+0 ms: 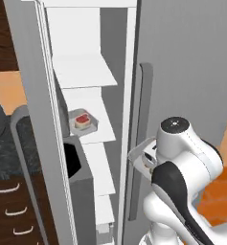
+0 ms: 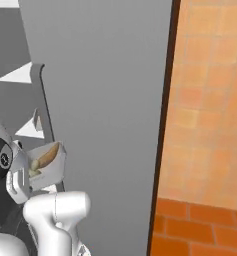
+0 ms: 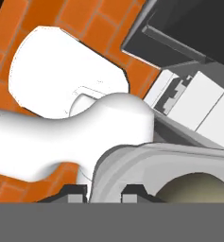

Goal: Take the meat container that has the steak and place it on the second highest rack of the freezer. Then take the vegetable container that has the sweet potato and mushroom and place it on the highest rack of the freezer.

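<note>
The freezer (image 1: 76, 119) stands open, its door (image 1: 33, 143) swung out on one side and the closed grey door (image 1: 182, 57) with its long handle (image 1: 142, 134) on the other, leaving a narrow gap. Inside, the highest rack (image 1: 84, 72) is bare; the second highest rack (image 1: 93, 122), just below, carries the meat container (image 1: 83, 121) with the steak (image 1: 82, 119). The vegetable container (image 2: 46, 161) hangs just outside the handle, tilted, holding the sweet potato (image 2: 48, 153) and mushroom (image 3: 196, 188). The hand (image 3: 100, 193) is clenched on that container's rim.
</note>
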